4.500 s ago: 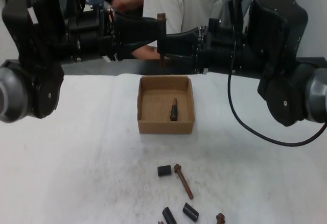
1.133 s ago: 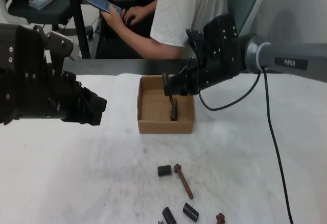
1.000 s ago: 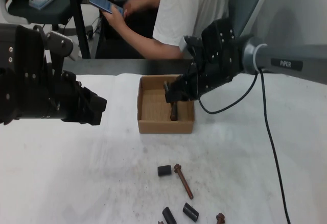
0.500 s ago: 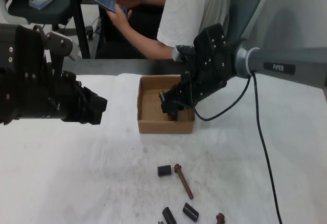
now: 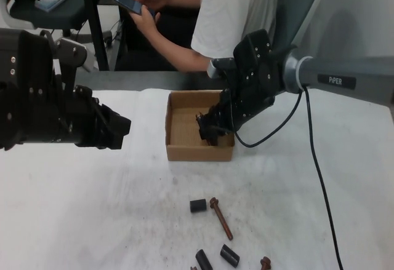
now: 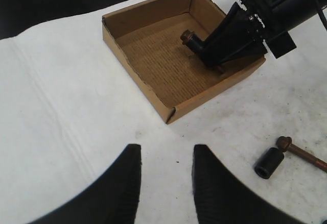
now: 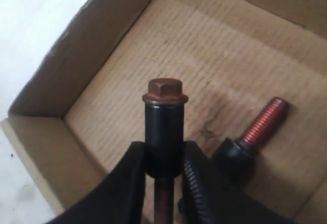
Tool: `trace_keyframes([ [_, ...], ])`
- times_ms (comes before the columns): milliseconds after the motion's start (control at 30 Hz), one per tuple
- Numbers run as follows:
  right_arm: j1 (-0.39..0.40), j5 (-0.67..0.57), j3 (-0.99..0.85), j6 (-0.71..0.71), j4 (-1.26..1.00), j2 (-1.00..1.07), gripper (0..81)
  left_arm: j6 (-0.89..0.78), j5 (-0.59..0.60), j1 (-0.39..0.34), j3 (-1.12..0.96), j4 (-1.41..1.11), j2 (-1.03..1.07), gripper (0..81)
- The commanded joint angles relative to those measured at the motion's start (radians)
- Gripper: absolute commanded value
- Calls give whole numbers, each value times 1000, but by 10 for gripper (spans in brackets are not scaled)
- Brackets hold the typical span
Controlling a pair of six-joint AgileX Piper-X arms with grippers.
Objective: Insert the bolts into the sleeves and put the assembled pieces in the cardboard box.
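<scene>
— Where is the right claw, and what has it got?

— It is clenched on the held piece, a bolt seated in a black sleeve. The fingers pinch the sleeve, and the bolt's hex head sticks out past the fingertips.

— And the arm behind it?

— From the high view, the forearm comes in from the counter's right edge. The wrist is bent downward, so the right claw sits inside the cardboard box, by its right wall. The held piece is tilted, with its head uppermost. I cannot tell whether its lower end touches the box floor.

— Anything else in the box?

— A second assembled piece lies flat on the floor, just beside the held one, with its threaded end pointing away from the claw. The box stands toward the far edge of the counter, about midway along it.

— The left claw?

— Released, its fingers apart with nothing between them. The arm hovers over the counter's left side, and the left claw points toward the box, well apart from it.

— And the loose parts?

— Close to the near edge, a loose sleeve lies just beside a loose bolt. Two more sleeves and another bolt head lie right at that edge.
</scene>
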Motion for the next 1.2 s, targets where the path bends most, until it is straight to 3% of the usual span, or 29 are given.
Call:
trace_keyframes([
  [0, 3, 32, -10, -30, 3, -5, 8, -6, 8, -5, -12, -3, -12, 320],
  [400, 15, 8, -10, -30, 5, 18, 11, -6, 8, -5, -12, -3, -12, 320],
  [767, 18, 38, -10, -4, -4, 18, 392, -6, 14, -5, -12, -3, -12, 320],
  [1167, 12, 35, -68, 39, -2, 3, 407, -6, 14, -3, -12, -3, -12, 320],
])
